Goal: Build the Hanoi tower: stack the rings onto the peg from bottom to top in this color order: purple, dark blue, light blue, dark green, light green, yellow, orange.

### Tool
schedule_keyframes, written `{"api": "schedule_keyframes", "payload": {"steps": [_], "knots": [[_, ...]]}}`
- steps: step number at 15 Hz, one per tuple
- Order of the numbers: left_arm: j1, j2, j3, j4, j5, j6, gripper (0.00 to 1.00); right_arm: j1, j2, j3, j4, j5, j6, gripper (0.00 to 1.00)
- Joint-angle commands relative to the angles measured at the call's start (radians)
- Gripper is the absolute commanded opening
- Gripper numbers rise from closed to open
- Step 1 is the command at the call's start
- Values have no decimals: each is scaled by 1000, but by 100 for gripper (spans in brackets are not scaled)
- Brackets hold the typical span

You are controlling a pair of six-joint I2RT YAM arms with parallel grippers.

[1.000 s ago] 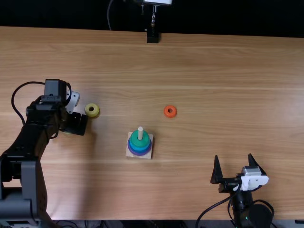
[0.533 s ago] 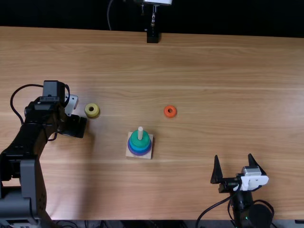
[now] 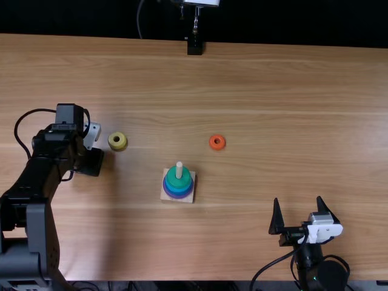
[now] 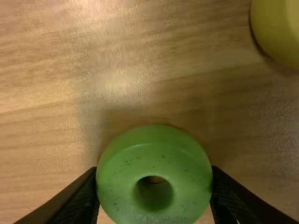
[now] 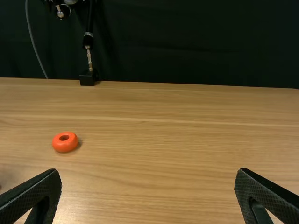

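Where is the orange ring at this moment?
In the top view, the orange ring lies flat on the table, right of the yellow ring and beyond the peg, slightly to its right.

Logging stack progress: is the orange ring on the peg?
No, the orange ring lies on the table, apart from the peg.

Orange ring point(image 3: 217, 142), yellow ring point(image 3: 117, 141), green-blue-purple stack point(image 3: 178, 182)

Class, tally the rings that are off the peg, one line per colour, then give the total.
Light green ring, between the left gripper's fingers: 1
Yellow ring, on the table: 1
Orange ring, on the table: 1
Total: 3
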Motion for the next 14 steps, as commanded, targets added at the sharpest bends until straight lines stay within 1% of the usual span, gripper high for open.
{"api": "schedule_keyframes", "payload": {"steps": [1, 3, 5, 7, 8, 10, 11, 13, 14], "knots": [[-3, -39, 42, -61, -8, 8, 0, -14, -13, -12, -16, -4, 1, 100], [-20, -89, 134, -247, -8, 8, 0, -14, -13, -12, -17, -4, 1, 100], [-63, -129, 231, -439, -10, -2, 0, -14, -13, -12, -16, -4, 1, 100], [-101, -166, 313, -544, -10, -7, 0, -14, -13, -12, -16, -4, 3, 100], [-121, -177, 355, -584, -8, -20, 0, -14, -13, -12, -16, -4, 1, 100], [-170, -181, 458, -683, -6, -79, 0, -14, -13, -12, -16, -4, 1, 100], [-201, -180, 505, -726, -6, -99, 0, -14, -13, -12, -16, -4, 1, 100], [-270, -178, 594, -787, -6, -145, 0, -14, -13, -12, -16, -4, 1, 100], [-305, -177, 628, -798, -6, -176, 0, -14, -13, -12, -16, -4, 3, 100]]}}
